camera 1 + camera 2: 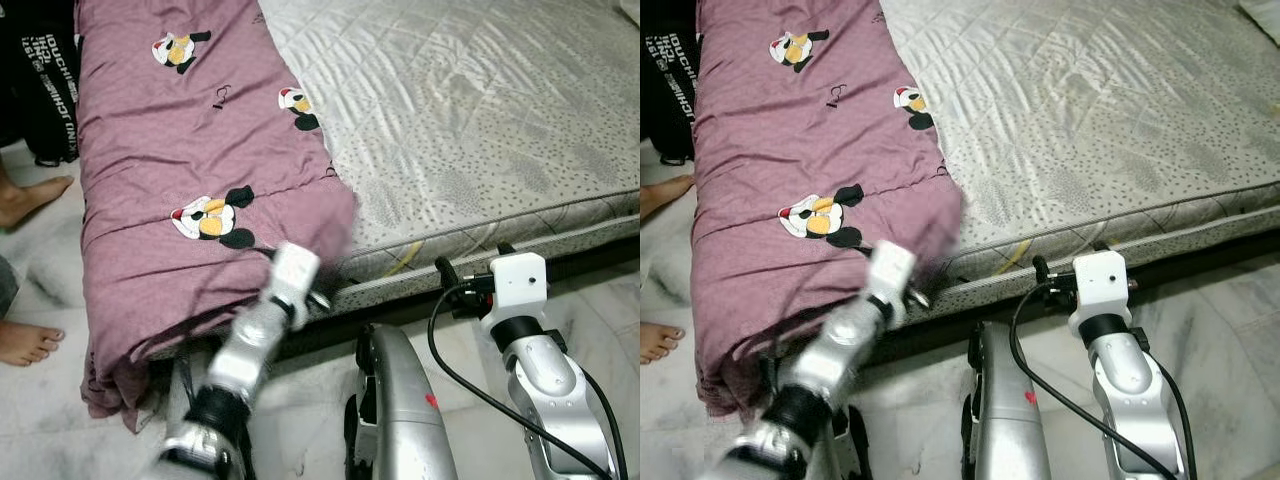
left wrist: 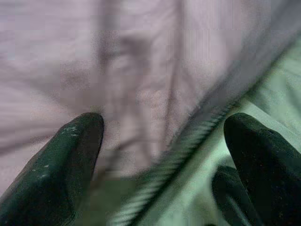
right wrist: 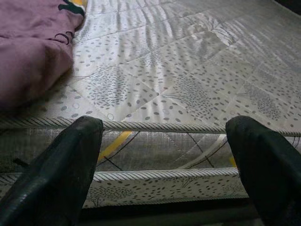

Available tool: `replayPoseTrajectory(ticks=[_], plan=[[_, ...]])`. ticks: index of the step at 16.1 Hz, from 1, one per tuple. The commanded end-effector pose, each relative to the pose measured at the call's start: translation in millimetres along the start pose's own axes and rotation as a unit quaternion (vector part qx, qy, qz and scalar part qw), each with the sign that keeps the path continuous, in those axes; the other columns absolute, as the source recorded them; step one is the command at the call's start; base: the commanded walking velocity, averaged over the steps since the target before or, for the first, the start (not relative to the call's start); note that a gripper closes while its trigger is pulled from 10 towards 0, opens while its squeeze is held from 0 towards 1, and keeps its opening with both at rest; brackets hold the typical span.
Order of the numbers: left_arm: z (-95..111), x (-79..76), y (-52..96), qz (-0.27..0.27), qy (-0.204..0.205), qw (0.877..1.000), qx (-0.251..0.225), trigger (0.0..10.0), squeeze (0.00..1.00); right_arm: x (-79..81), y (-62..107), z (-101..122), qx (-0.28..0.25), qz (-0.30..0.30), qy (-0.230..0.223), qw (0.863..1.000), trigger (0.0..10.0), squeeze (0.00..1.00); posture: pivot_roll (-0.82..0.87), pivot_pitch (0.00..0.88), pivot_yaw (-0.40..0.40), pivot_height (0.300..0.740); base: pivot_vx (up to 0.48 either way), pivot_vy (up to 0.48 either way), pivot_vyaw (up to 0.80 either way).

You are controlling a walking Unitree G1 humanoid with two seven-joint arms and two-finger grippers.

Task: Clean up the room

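- Standing at the far left are a person's bare feet (image 1: 28, 198) on the pale marble floor (image 1: 45, 290), beside a dark bag (image 1: 45, 85) with white lettering.
- Next comes the mauve blanket (image 1: 170, 150), printed with cartoon penguins; it covers the left part of the bed and hangs over the near edge down toward the floor.
- Reaching into that hanging corner is the left claw (image 2: 160, 155), its silver arm blurred in the head views. Seen from the wrist, its two black fingers (image 2: 61, 165) are spread wide, with the mauve cloth and the mattress's corded seam showing between them; nothing is pinched.
- To the right of the blanket the grey quilted mattress (image 1: 470, 110) lies bare, touching the blanket's edge along a diagonal line.
- Further right, the right claw (image 3: 164, 160) hovers just in front of the mattress's near side, level with its edge. Its fingers (image 3: 61, 169) are spread apart and hold nothing; the mattress edge with its yellow stitching shows in the gap.
- A black cable (image 1: 450, 360) loops along the right arm.
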State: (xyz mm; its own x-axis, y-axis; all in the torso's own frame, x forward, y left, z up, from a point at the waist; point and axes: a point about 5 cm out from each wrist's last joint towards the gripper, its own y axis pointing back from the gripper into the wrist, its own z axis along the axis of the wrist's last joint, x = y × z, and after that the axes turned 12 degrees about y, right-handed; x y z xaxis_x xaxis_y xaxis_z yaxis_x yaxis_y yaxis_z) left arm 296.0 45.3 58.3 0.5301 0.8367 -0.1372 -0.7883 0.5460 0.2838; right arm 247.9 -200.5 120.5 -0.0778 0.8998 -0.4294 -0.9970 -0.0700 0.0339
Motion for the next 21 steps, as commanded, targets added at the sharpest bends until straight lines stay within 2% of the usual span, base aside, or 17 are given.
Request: replayPoseTrajectory(ticks=[1, 2, 4, 6, 7, 8, 9, 10, 11, 12, 13, 14, 15, 16, 18, 19, 21], plan=[[-6, -19.3, 0.9, -0.053, -0.030, 0.998, 0.015, 10.0, 0.00, -1.3, 1.2, 0, 0.005, -0.002, 0.003, 1.000, 10.0, 0.00, -0.19, 0.222, -0.042, 0.522, 0.000, 0.000, 0.00], [-6, -29.1, 4.2, -0.087, -0.061, 0.994, 0.007, 10.0, 0.00, -0.6, 0.1, 0, 0.004, -0.001, 0.003, 1.000, 10.0, 0.00, -0.18, 0.215, -0.040, 0.522, 0.000, 0.000, 0.00], [1, -33.0, 7.2, -0.109, -0.095, 0.989, -0.020, 10.0, 0.00, 0.9, -2.0, 0, 0.003, -0.001, 0.002, 1.000, 10.0, 0.00, -0.18, 0.206, -0.036, 0.522, 0.000, 0.000, 0.00], [28, -24.7, 10.1, -0.082, -0.102, 0.986, -0.107, 10.0, 0.00, 2.6, -3.6, 1, 0.000, -0.003, 0.001, 1.000, 10.0, 0.00, -0.18, 0.202, -0.029, 0.522, 0.000, 0.000, 0.00], [44, -12.2, 11.8, -0.029, -0.088, 0.983, -0.158, 10.0, 0.00, 3.3, -4.2, 1, -0.001, -0.004, 0.000, 1.000, 10.0, 0.00, -0.17, 0.199, -0.028, 0.522, 0.000, 0.000, 0.00], [72, 21.6, 18.9, 0.092, -0.045, 0.967, -0.233, 10.0, 0.00, 3.9, -4.8, 0, 0.000, -0.006, -0.001, 1.000, 10.0, 0.00, -0.17, 0.194, -0.025, 0.522, 0.000, 0.000, 0.00], [75, 31.5, 21.1, 0.121, -0.030, 0.963, -0.240, 10.0, 0.00, 4.3, -5.2, 0, 0.000, -0.007, -0.002, 1.000, 10.0, 0.00, -0.17, 0.194, -0.023, 0.522, 0.000, 0.000, 0.00], [75, 53.9, 24.8, 0.183, 0.009, 0.953, -0.240, 10.0, 0.00, 5.0, -6.2, 1, -0.001, -0.008, -0.002, 1.000, 10.0, 0.00, -0.17, 0.188, -0.020, 0.522, 0.000, 0.000, 0.00], [69, 65.3, 24.8, 0.209, 0.021, 0.953, -0.216, 10.0, 0.00, 4.9, -6.6, 1, -0.002, -0.009, -0.002, 1.000, 10.0, 0.00, -0.17, 0.188, -0.020, 0.522, 0.000, 0.000, 0.00], [45, 80.6, 20.1, 0.241, 0.032, 0.962, -0.127, 10.0, 0.00, 5.0, -7.6, 1, -0.005, -0.010, -0.005, 1.000, 10.0, 0.00, -0.17, 0.184, -0.017, 0.522, 0.000, 0.000, 0.00], [24, 83.0, 15.9, 0.237, 0.038, 0.970, -0.048, 10.0, 0.00, 5.0, -8.1, 2, -0.006, -0.010, -0.006, 1.000, 10.0, 0.00, -0.17, 0.182, -0.016, 0.522, 0.000, 0.000, 0.00], [6, 78.5, 12.2, 0.215, 0.034, 0.976, 0.016, 10.0, 0.00, 5.0, -8.5, 2, -0.007, -0.011, -0.006, 1.000, 10.0, 0.00, -0.17, 0.180, -0.015, 0.522, 0.000, 0.000, 0.00], [-18, 62.0, 8.6, 0.145, 0.031, 0.986, 0.079, 10.0, 0.00, 4.7, -10.1, 3, -0.010, -0.012, -0.007, 1.000, 10.0, 0.00, -0.18, 0.172, -0.012, 0.522, 0.000, 0.000, 0.00], [-22, 58.4, 8.1, 0.133, 0.032, 0.987, 0.088, 10.0, 0.00, 4.6, -10.5, 4, -0.011, -0.013, -0.007, 1.000, 10.0, 0.00, -0.18, 0.172, -0.012, 0.522, 0.000, 0.000, 0.00], [-35, 32.9, 2.8, 0.053, 0.000, 0.990, 0.132, 10.0, 0.00, 4.2, -15.4, 7, -0.021, -0.012, -0.012, 1.000, 10.0, 0.00, -0.16, 0.164, -0.011, 0.522, 0.000, 0.000, 0.00], [-28, 29.9, -0.1, 0.045, -0.014, 0.992, 0.119, 10.0, 0.00, 5.0, -19.8, 9, -0.026, -0.013, -0.014, 0.999, 10.0, 0.00, -0.15, 0.158, -0.010, 0.522, 0.000, 0.000, 0.00], [-13, 37.3, 2.2, 0.061, -0.043, 0.995, 0.069, 10.0, 0.00, 10.4, -28.7, 16, -0.040, -0.006, -0.025, 0.999, 10.0, 0.00, -0.12, 0.150, -0.009, 0.522, 0.000, 0.000, 0.00]])
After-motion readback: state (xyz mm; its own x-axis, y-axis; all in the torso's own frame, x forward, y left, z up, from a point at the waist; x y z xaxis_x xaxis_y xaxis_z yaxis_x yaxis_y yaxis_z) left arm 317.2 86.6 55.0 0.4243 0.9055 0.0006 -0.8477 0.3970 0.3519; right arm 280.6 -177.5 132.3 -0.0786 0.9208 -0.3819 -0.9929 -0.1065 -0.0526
